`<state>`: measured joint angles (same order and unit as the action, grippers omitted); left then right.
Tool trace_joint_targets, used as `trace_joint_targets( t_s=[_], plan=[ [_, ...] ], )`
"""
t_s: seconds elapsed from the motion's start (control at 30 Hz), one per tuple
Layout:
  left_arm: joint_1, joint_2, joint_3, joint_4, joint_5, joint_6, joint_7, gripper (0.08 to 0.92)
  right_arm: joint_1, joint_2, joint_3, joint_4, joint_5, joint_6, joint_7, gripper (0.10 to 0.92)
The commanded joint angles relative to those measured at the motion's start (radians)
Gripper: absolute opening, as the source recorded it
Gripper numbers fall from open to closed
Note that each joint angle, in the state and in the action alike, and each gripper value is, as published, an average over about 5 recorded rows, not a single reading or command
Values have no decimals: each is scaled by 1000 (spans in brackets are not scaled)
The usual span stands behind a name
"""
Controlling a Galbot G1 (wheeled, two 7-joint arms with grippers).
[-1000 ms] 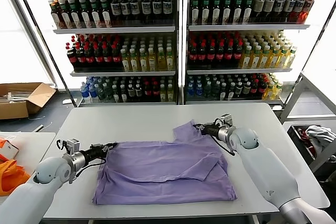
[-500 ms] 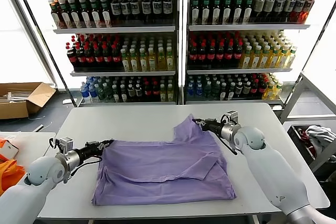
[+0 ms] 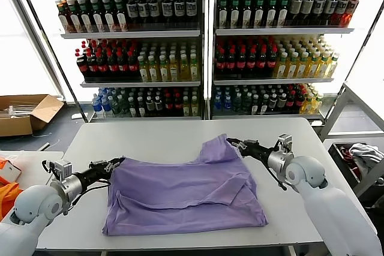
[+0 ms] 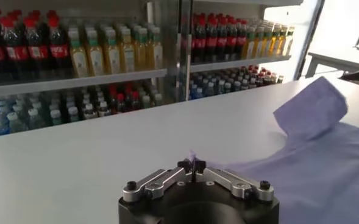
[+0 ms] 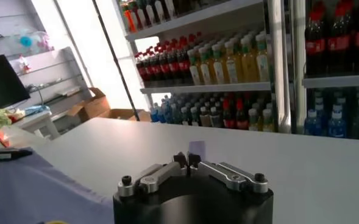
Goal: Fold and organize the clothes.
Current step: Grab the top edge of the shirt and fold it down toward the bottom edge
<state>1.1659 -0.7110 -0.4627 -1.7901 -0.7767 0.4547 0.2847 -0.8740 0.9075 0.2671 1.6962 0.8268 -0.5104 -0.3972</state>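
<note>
One of the clothes, a lavender T-shirt, lies spread on the white table. My left gripper is shut on its far left corner, well above the table. In the left wrist view the gripper pinches a tip of lavender fabric, and the shirt trails away from it. My right gripper is shut on the far right corner, which stands raised in a peak. A small lavender scrap shows between the jaws of that gripper in the right wrist view, with the shirt to one side.
Shelves of bottles stand behind the table. At the left are a cardboard box on the floor and orange fabric on a side table. A bin with whitish cloth sits at the right.
Both grippers have moved apart, the left one to the left and the right one to the right. The shirt's far edge is drawn out wider between them.
</note>
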Motion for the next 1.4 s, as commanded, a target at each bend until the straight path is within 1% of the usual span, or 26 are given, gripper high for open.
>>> trace_joint_targets(
  t_s=[0.03,0.17,0.23,0.3,0.4,0.53,0.6,0.67,0.87,1.07,1.13,1.17,1.4],
  plan=[
    [132,4,-86,-131,-3,9,-22,88,-230,-73,130,199,51,-2,1,106],
    [193,-11,-117,-160,10,27,-24,88,-315,-82,183,254,41,2,17,106],
    [202,-23,-112,-157,13,24,-22,88,-315,-66,176,247,11,8,61,110],
    [190,-33,-94,-144,16,19,-22,88,-273,-36,144,207,-36,12,125,128],
    [157,-40,-64,-128,22,14,-22,88,-136,4,62,108,-90,-1,194,197],
    [128,-37,-47,-123,23,14,-20,88,81,69,-70,-85,-141,-20,303,318],
    [124,-33,-47,-124,22,14,-18,88,137,112,-113,-175,-145,-29,353,370],
    [126,-27,-51,-125,20,14,-15,88,165,152,-137,-232,-147,-36,383,430],
    [142,-17,-70,-124,16,10,-5,88,184,224,-179,-284,-149,-56,413,604],
    [139,-20,-68,-118,15,7,0,88,172,251,-212,-300,-148,-67,417,771],
    [134,-25,-63,-116,15,6,1,88,173,262,-213,-309,-142,-65,416,784],
    [132,-28,-61,-116,16,6,2,88,175,268,-212,-313,-137,-64,415,777],
    [134,-35,-57,-122,17,6,6,88,191,281,-204,-309,-56,-60,419,588]
  ],
)
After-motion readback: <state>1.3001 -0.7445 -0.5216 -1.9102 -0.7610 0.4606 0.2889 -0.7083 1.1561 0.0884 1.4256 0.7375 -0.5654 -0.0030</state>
